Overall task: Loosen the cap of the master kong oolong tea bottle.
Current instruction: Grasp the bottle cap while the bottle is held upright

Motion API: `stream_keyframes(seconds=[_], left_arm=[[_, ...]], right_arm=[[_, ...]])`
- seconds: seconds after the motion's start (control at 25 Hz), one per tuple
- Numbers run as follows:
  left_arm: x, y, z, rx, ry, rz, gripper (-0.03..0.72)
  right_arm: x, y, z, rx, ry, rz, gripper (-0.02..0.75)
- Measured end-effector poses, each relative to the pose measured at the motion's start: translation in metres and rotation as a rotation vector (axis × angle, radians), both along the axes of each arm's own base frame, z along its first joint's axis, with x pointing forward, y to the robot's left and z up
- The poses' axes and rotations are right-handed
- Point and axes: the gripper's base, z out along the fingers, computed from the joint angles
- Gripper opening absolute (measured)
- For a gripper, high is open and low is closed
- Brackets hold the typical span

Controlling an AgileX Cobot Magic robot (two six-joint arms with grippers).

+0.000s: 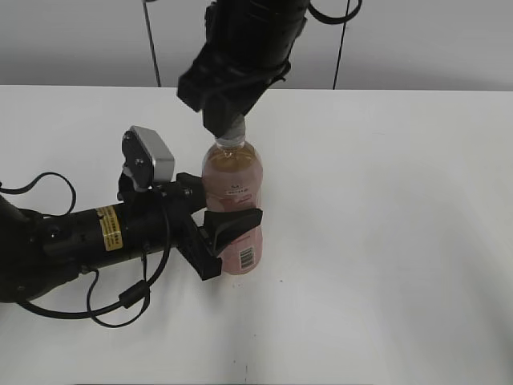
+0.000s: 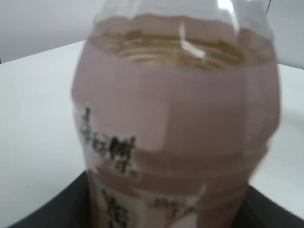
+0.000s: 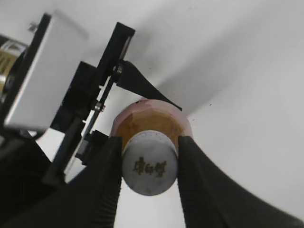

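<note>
The master kong oolong tea bottle (image 1: 232, 204) stands upright on the white table (image 1: 385, 241), and everything else is placed around it. The left gripper (image 1: 220, 233) reaches in from the bottle's left at label height, its black fingers (image 1: 232, 223) wrapped on the pink label at the lower body, clamped on the bottle; in the left wrist view the bottle (image 2: 175, 123) fills almost the whole picture, blurred, with the amber tea line near the top and dark gripper parts at the bottom corners. The right gripper (image 1: 232, 128) comes down from directly above the bottle, its dark fingers covering only part of the cap in the exterior view, so the rest of the cap and the neck can be made out there. In the right wrist view the cap (image 3: 149, 164) sits between the two ribbed black fingers (image 3: 107, 180) of the right gripper (image 3: 149, 166), both pads pressing against its sides, so this gripper is closed on the cap, with the bottle's shoulder (image 3: 152, 121) showing just beyond it and the left gripper's frame (image 3: 111, 71) off to the bottle's left. To the right of the bottle and in front of it the table lies bare and wide; behind the bottle the table's far edge meets a grey wall (image 1: 417, 40). To the bottle's left the left arm (image 1: 80, 241) and its looping cables (image 1: 120, 301) take up the room.
</note>
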Motion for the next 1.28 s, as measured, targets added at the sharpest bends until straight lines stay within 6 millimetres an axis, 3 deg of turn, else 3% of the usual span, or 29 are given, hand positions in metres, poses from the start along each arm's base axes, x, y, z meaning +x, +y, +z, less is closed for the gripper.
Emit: stream_keyframes(seconds=[0.16, 0.28, 0.56, 0.68, 0.88, 1.04, 1.28], left_arm=[[0.000, 0.000, 0.000, 0.000, 0.000, 0.000, 0.385], [0.000, 0.000, 0.000, 0.000, 0.000, 0.000, 0.385], [0.000, 0.000, 0.000, 0.000, 0.000, 0.000, 0.385], [0.000, 0.000, 0.000, 0.000, 0.000, 0.000, 0.385], [0.000, 0.000, 0.000, 0.000, 0.000, 0.000, 0.385], [0.000, 0.000, 0.000, 0.000, 0.000, 0.000, 0.385], [0.000, 0.000, 0.000, 0.000, 0.000, 0.000, 0.385]], right_arm=[[0.000, 0.000, 0.000, -0.078, -0.144, 0.436, 0.270], [0.000, 0.000, 0.000, -0.121, -0.217, 0.659, 0.270], [0.000, 0.000, 0.000, -0.143, -0.248, 0.745, 0.270], [0.000, 0.000, 0.000, -0.146, -0.247, 0.736, 0.343], [0.000, 0.000, 0.000, -0.116, -0.199, 0.600, 0.563], [-0.003, -0.001, 0.006, -0.049, -0.113, 0.321, 0.582], [-0.007, -0.005, 0.019, 0.086, 0.063, -0.254, 0.585]])
